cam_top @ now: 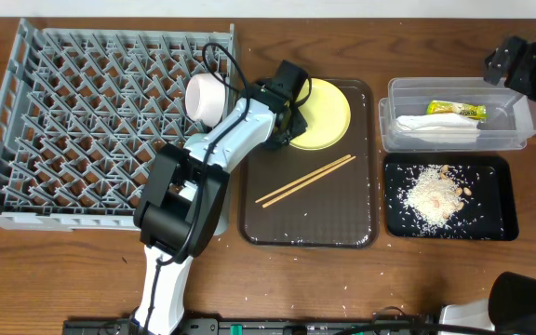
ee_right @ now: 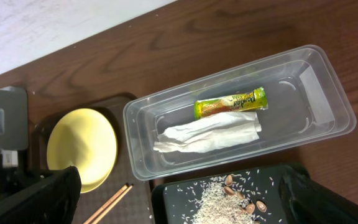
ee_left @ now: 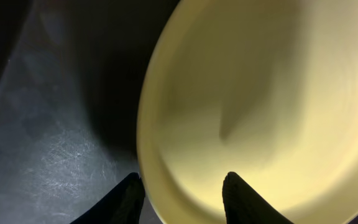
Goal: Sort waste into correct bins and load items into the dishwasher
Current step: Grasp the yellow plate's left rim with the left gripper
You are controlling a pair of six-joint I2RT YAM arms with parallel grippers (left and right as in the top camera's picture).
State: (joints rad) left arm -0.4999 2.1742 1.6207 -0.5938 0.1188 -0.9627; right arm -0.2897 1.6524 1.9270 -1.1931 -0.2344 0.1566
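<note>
The round yellow plate [cam_top: 324, 113] [ee_left: 260, 93] lies at the back of the dark-brown serving tray [cam_top: 361, 219], with the wooden chopsticks [cam_top: 305, 180] [ee_right: 112, 202] lying in front of it. My left gripper [cam_top: 291, 116] [ee_left: 182, 186] is at the plate's left rim, its jaws apart with the rim between them. A white cup [cam_top: 206, 96] rests at the right edge of the grey dish rack [cam_top: 82, 121]. The clear tub [cam_top: 519, 126] [ee_right: 328, 106] holds the yellow-green wrapper [cam_top: 456, 110] [ee_right: 230, 102] and white napkin [cam_top: 435, 127] [ee_right: 207, 134]. Rice crumbs [cam_top: 433, 195] [ee_right: 219, 196] lie on the black tray [cam_top: 491, 219]. My right gripper [cam_top: 521, 63] [ee_right: 185, 199] hangs open above the bins.
The left arm's white links stretch from the table's front edge across the rack's right corner to the plate. Loose rice grains dot the black tray.
</note>
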